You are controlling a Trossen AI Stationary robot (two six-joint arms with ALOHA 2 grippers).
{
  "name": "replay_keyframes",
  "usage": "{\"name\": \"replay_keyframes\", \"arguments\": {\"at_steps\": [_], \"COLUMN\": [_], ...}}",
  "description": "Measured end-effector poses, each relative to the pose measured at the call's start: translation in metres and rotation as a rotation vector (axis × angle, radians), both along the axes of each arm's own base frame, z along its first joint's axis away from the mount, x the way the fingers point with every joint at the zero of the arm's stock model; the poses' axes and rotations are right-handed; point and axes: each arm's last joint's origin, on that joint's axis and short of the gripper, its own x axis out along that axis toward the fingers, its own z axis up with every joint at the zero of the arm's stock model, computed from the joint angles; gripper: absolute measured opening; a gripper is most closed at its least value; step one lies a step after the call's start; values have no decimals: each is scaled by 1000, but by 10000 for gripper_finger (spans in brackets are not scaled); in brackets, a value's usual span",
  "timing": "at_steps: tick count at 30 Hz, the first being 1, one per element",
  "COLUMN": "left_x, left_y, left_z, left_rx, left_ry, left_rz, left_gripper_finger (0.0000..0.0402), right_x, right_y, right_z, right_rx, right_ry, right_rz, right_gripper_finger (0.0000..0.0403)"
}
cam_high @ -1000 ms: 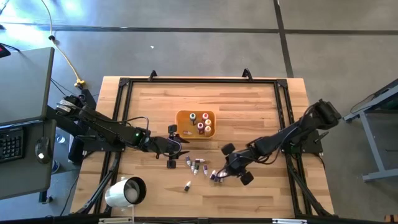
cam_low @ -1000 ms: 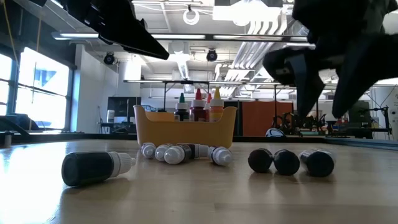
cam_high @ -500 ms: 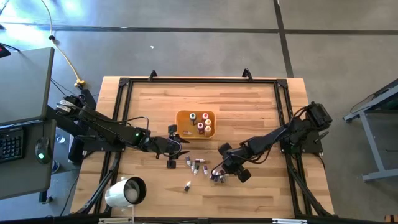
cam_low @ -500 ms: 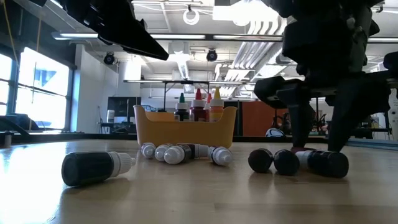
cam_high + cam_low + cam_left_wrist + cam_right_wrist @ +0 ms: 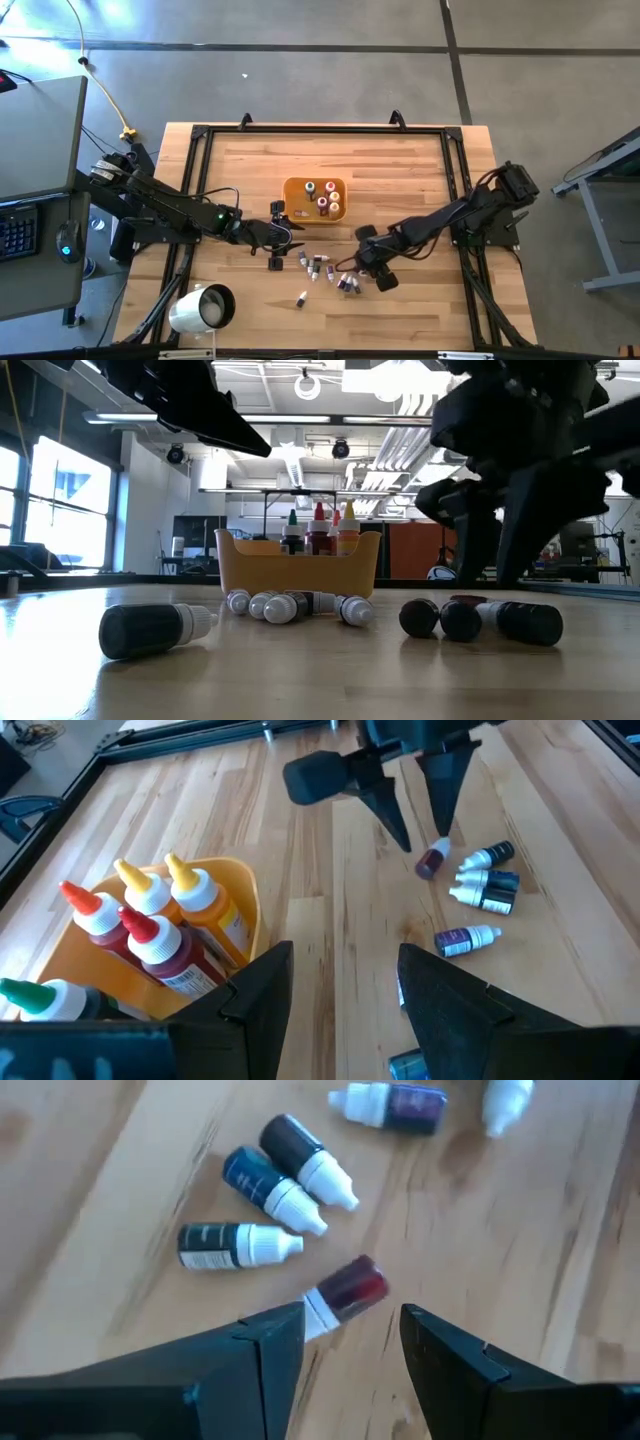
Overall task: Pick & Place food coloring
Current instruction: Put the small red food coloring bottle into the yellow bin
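Observation:
The food coloring bottles lie on their sides on the wooden table in loose groups (image 5: 318, 266) (image 5: 345, 283), with one apart (image 5: 301, 298). Others stand upright in the orange tray (image 5: 290, 205). My right gripper (image 5: 348, 1325) is open and slants down over a red bottle (image 5: 350, 1292), which lies on the table just ahead of its fingertips beside three dark bottles (image 5: 262, 1205). My left gripper (image 5: 345, 990) is open and hovers beside the tray (image 5: 245, 890), near the bottles (image 5: 467, 938), touching nothing. My right gripper stands open over the red bottle. The bottle's pale cap end (image 5: 322, 1310) lies right at one fingertip (image 5: 290, 1320). I cannot tell whether that finger touches it. The bottle lies flat on the table.
An open white cylinder (image 5: 205, 308) lies at the table's near left corner. Black frame rails (image 5: 320, 128) run along the table's edges. One dark bottle (image 5: 155, 630) lies alone close to the low camera. Bare wood lies toward the far edge.
My right gripper moved a little toward the table's left, came down among the near group of bottles, then rose slightly and tipped. One dark bottle at the end of that group slid a little aside, and the red bottle now shows between the dark ones.

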Motion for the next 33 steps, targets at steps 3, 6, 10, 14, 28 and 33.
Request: {"name": "replay_keyframes", "arguments": {"at_steps": [3, 6, 10, 14, 28, 33], "left_x": [0, 0, 0, 0, 0, 0], "left_y": [0, 0, 0, 0, 0, 0], "left_z": [0, 0, 0, 0, 0, 0], "left_rx": [0, -1, -2, -4, -3, -4], "left_ry": [0, 0, 0, 0, 1, 1], "left_rz": [0, -1, -1, 0, -1, 0], "left_gripper_finger": [179, 179, 179, 179, 179, 179], "right_x": [-2, -3, -3, -1, 4, 6], "right_y": [0, 0, -1, 2, 4, 5], "right_z": [7, 13, 12, 2, -20, -28], "right_rx": [58, 99, 134, 132, 121, 93], "right_ry": [6, 5, 23, 56, 101, 113], "right_rz": [-51, -104, -181, -205, -247, -232], "right_gripper_finger": [161, 161, 161, 161, 161, 161]}}
